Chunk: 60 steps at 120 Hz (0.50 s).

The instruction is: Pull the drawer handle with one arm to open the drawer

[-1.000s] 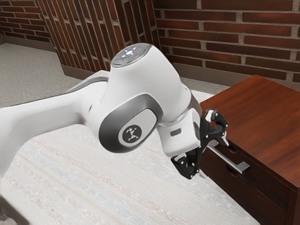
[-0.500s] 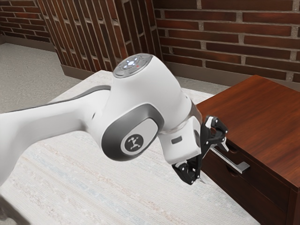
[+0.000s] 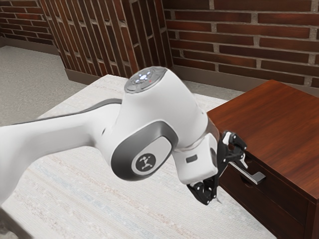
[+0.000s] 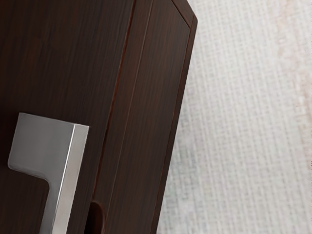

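Observation:
A dark wooden cabinet [image 3: 279, 119] stands at the exterior view's right. Its top drawer [image 3: 259, 191] carries a silver bar handle [image 3: 249, 173]. My gripper [image 3: 220, 168] is open at the handle's left end, one finger [image 3: 233, 144] above the bar and the other [image 3: 205, 191] below it. Whether either finger touches the bar I cannot tell. In the wrist view, the handle's squared end [image 4: 48, 161] stands out from the dark drawer front [image 4: 63, 58], close under my hand.
Pale woven carpet [image 3: 75, 189] covers the floor under the arm and beside the cabinet's corner [image 4: 243, 122]. A red brick wall [image 3: 239, 35] runs behind the cabinet. My white arm [image 3: 149, 134] reaches in from the exterior view's left.
My arm has moved right and slightly down toward the cabinet. The open fingers have come in around the handle's left end.

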Each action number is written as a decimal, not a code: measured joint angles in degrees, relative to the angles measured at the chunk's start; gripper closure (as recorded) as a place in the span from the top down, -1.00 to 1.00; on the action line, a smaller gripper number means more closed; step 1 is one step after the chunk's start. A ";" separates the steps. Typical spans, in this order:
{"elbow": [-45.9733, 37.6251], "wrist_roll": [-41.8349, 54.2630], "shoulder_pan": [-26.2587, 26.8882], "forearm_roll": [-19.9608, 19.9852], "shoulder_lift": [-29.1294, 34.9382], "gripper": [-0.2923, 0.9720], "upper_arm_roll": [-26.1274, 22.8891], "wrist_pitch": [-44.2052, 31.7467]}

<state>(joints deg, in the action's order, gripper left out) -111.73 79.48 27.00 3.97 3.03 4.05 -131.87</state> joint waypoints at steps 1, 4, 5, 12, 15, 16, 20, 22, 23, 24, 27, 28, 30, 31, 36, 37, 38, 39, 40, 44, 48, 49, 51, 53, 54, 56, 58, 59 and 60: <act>-0.05 0.00 0.01 0.01 0.00 0.54 0.01 -0.03; -0.16 -0.01 0.01 0.02 0.01 0.55 0.01 -0.10; -0.19 -0.01 0.02 0.03 0.01 0.54 0.01 -0.12; -0.35 -0.02 0.01 0.06 0.01 0.54 0.01 -0.24; -0.51 -0.02 0.02 0.08 0.01 0.55 0.02 -0.29; -0.56 -0.03 0.02 0.09 0.01 0.55 0.02 -0.31; -0.75 -0.03 0.01 0.11 0.01 0.55 0.02 -0.35; -0.80 -0.03 -0.01 0.12 0.01 0.54 0.02 -0.37; -0.84 -0.04 -0.01 0.12 0.03 0.55 0.02 -0.38; -0.88 -0.04 -0.01 0.13 0.04 0.55 0.03 -0.38; -1.01 -0.04 -0.02 0.14 0.09 0.54 0.02 -0.40; -1.04 -0.04 -0.03 0.14 0.11 0.54 0.02 -0.40; -1.09 -0.04 -0.04 0.15 0.13 0.54 0.02 -0.41; -1.12 -0.05 -0.04 0.16 0.14 0.54 0.02 -0.42; -1.33 -0.05 -0.04 0.17 0.23 0.54 0.01 -0.43; -1.37 -0.05 -0.04 0.18 0.25 0.54 0.01 -0.43; -1.40 -0.05 -0.04 0.18 0.27 0.54 0.01 -0.43; -1.44 -0.05 -0.04 0.18 0.29 0.54 0.01 -0.43; -1.47 -0.06 -0.04 0.19 0.32 0.54 0.01 -0.43; -1.67 -0.06 -0.04 0.19 0.44 0.54 0.01 -0.44; -1.94 -0.06 -0.04 0.20 0.64 0.54 0.01 -0.44; -2.05 -0.06 -0.03 0.19 0.73 0.54 0.01 -0.44; -2.27 -0.07 -0.03 0.20 0.94 0.54 0.00 -0.44; -2.46 -0.07 -0.04 0.20 1.12 0.53 0.00 -0.44; -2.55 -0.07 -0.04 0.21 1.20 0.53 0.00 -0.44; -2.75 -0.07 -0.04 0.21 1.40 0.53 0.00 -0.45; -2.97 -0.07 -0.04 0.21 1.62 0.53 0.00 -0.45; -3.08 -0.07 -0.05 0.21 1.73 0.53 0.00 -0.45; -3.17 -0.07 -0.05 0.22 1.82 0.52 0.00 -0.46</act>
<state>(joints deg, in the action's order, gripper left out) -114.89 79.41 26.95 4.19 4.86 4.04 -132.33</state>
